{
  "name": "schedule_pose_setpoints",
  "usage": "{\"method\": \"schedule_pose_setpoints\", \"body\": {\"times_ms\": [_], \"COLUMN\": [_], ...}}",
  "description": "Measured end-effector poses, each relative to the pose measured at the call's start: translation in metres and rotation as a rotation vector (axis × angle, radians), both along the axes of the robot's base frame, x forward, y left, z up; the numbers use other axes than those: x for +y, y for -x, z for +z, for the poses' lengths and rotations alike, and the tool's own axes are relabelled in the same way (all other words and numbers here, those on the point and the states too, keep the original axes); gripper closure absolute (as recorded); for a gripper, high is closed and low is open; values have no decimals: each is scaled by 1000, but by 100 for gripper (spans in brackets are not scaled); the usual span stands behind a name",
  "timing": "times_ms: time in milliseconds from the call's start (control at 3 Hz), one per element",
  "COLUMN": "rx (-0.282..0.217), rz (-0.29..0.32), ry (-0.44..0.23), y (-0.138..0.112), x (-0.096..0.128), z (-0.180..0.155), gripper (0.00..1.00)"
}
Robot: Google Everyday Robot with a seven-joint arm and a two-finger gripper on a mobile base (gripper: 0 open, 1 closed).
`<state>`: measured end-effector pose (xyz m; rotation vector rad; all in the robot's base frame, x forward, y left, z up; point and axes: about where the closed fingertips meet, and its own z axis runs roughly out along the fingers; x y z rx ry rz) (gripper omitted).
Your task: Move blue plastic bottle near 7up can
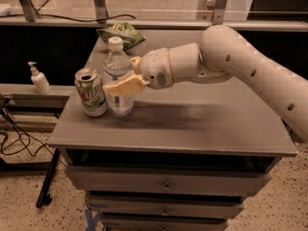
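Note:
The blue plastic bottle (pixel 117 70), clear with a white cap, stands upright on the grey table (pixel 192 124) at its left side. The 7up can (pixel 91 92) stands just left of it, almost touching. My gripper (pixel 121 84) reaches in from the right and is opening around the bottle at mid-height. One cream finger (pixel 126 85) crosses the front of the bottle; the other shows at its right side.
A green-and-white snack bag (pixel 122 32) lies at the table's far left corner. A white pump dispenser (pixel 38 79) stands on a low ledge left of the table. Drawers sit below the tabletop. Cables lie on the floor at the left.

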<state>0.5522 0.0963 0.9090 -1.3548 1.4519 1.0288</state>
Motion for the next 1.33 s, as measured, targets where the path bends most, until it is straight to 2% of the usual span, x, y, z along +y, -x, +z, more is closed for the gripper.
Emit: {"method": "schedule_pose_setpoints", "body": {"times_ms": [333, 667, 1000, 1333], "rx": [-2, -2, -1, -4], "rz": [3, 1, -4, -43], "ry": [3, 6, 7, 3], "y": [1, 1, 0, -7], "x": [0, -1, -3, -17], "z": [-1, -2, -2, 1], "gripper": [12, 0, 0, 0]}}
